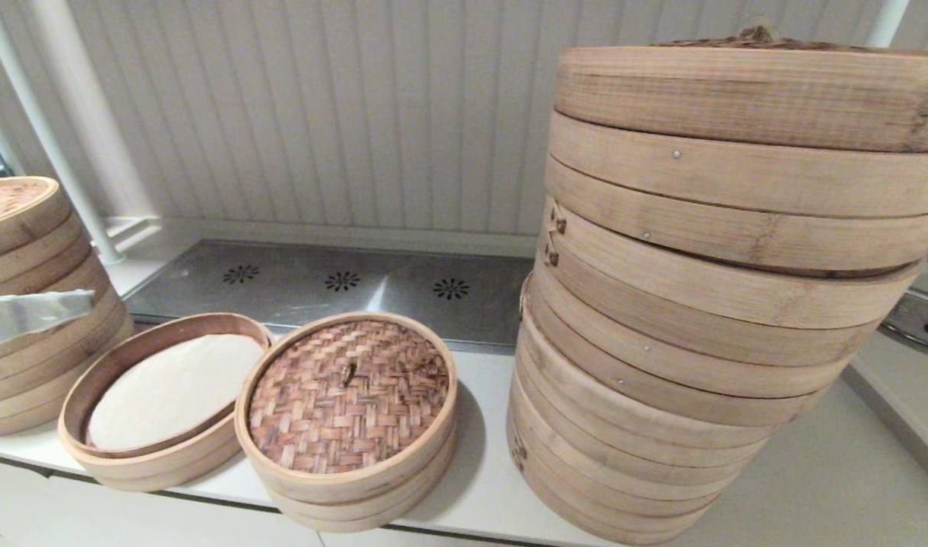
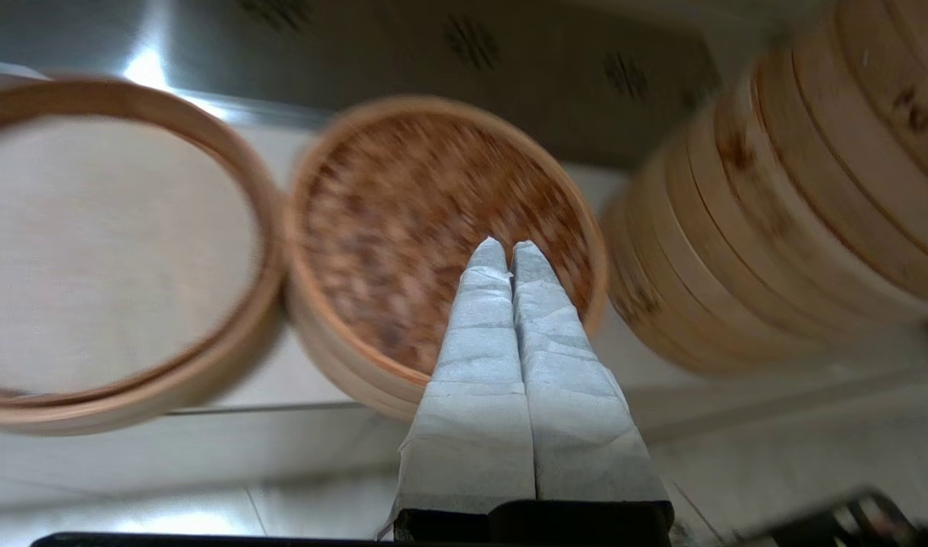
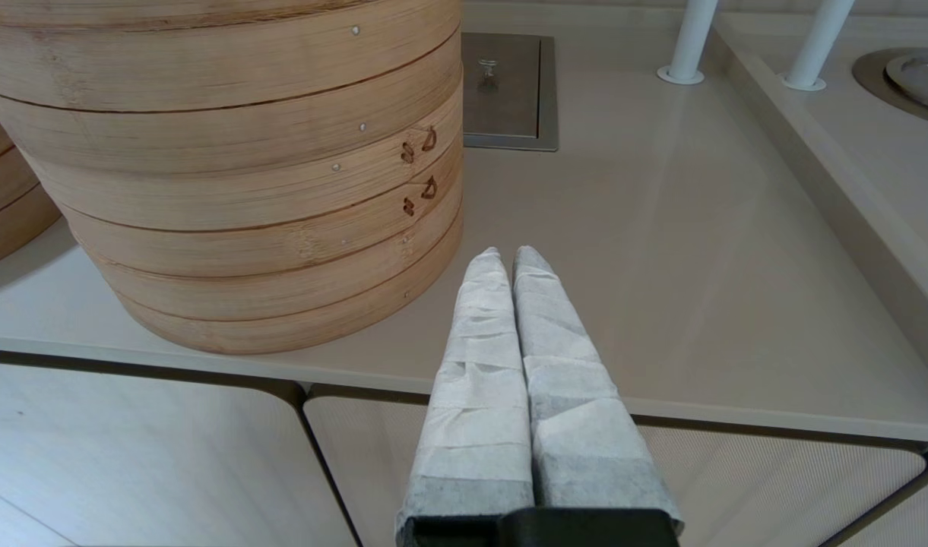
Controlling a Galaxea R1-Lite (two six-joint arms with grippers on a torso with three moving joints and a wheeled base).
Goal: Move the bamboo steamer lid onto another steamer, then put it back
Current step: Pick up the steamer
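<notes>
The bamboo steamer lid (image 1: 348, 395), brown woven top with a pale rim, sits on a small steamer at the counter's front middle. To its left, almost touching it, stands another steamer (image 1: 83, 395), uncovered, with a white liner (image 1: 171, 387) inside. In the left wrist view my left gripper (image 2: 509, 247) is shut and empty, its tips pointing over the near part of the lid (image 2: 403, 228), with the uncovered steamer (image 2: 262, 228) beside it. A wrapped finger (image 1: 30, 315) shows at the head view's left edge. My right gripper (image 3: 507, 253) is shut and empty above the counter's front edge.
A huge steamer stack (image 1: 707, 304) towers just right of the lid and stands beside my right gripper (image 3: 243, 175). A medium stack (image 1: 23, 304) is at the far left. A steel panel (image 1: 342, 285) lies behind the small steamers. White posts (image 3: 688, 38) stand at the back right.
</notes>
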